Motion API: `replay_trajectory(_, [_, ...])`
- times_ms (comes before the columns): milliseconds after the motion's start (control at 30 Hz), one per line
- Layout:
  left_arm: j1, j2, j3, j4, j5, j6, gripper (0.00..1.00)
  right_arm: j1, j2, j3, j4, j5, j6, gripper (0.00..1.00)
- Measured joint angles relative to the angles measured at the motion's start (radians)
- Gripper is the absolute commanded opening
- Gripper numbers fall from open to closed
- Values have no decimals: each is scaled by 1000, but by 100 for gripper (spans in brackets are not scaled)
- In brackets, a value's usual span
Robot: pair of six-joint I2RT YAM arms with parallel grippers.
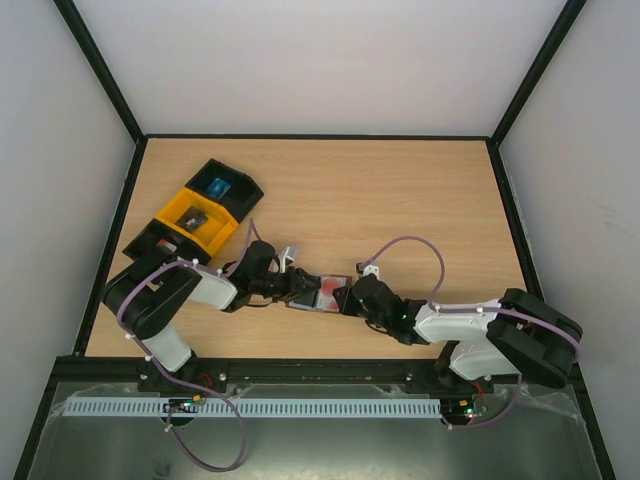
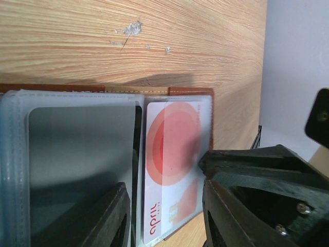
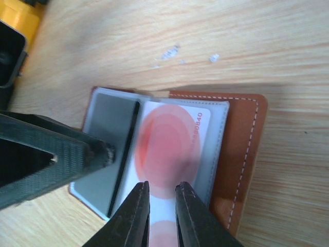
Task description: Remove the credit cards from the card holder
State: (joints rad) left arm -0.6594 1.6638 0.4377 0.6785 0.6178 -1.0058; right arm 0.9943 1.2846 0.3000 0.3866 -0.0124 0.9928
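Right gripper: your right gripper [image 3: 162, 186] is over the near end of the red card [image 3: 169, 149]. Its fingers are drawn almost together with a slim gap, and you cannot tell whether they pinch anything.
Left gripper: your left gripper [image 2: 163, 180] is spread wide, with the red card showing between its fingers. One fingertip is at the grey card's pocket.
Card holder: the card holder [image 3: 247, 149] lies open and flat on the table [image 1: 400, 190] between your two grippers, with brown leather under clear pockets.
Red card: it sits in the pocket on your right gripper's side.
Grey card: the grey card [image 2: 77, 149] is in the neighbouring pocket, just beside the red one.
Bins: at the far left, well apart from the holder, you see a yellow bin [image 1: 176, 210]. One black bin [image 1: 246, 192] touches its far side and a second black bin [image 1: 145, 243] is at its near side.
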Motion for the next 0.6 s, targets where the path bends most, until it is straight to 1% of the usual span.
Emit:
replay_trajectory(133, [0,8,1,12,3,0,42,0,42,-13,12,-2,9,12])
replay_trajectory(367, [0,10,1,13,3,0,41,0,70,-28,50,-2,20,11])
replay_trajectory(500, [0,24,2,31,10,-1,39,0,74,-37,72,-2,26,11])
replay_trajectory(600, [-3,38,5,48,13,-4,35,0,76,-40,82,-2,27,11])
